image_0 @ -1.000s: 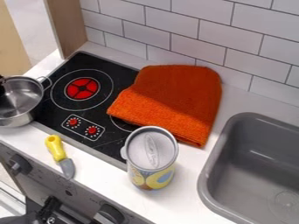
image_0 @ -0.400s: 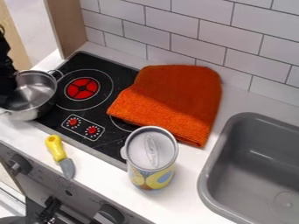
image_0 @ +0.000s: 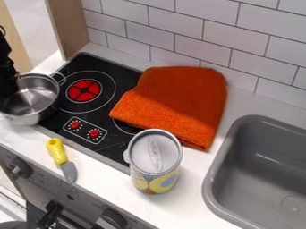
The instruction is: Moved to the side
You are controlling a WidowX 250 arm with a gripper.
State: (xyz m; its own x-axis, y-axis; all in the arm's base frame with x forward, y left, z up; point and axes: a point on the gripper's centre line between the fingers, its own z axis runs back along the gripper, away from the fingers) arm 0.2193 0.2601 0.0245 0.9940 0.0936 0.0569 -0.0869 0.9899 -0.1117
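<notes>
At the left edge of the frame, the black tool (image_0: pixel 7 78) is at the left side of a metal pot (image_0: pixel 39 100), which sits at the left side of the black stove (image_0: pixel 128 74). An orange cloth (image_0: pixel 173 105) lies over the stove's right part and onto the white counter (image_0: pixel 194 201). Below centre, a lidded can (image_0: pixel 154 163) stands upright near the cloth. Lower left, a yellow-handled knife (image_0: pixel 61 160) lies with its blade toward the bottom. A grey sink (image_0: pixel 208 183) occupies the lower right; white tiles (image_0: pixel 203 27) line the top.
</notes>
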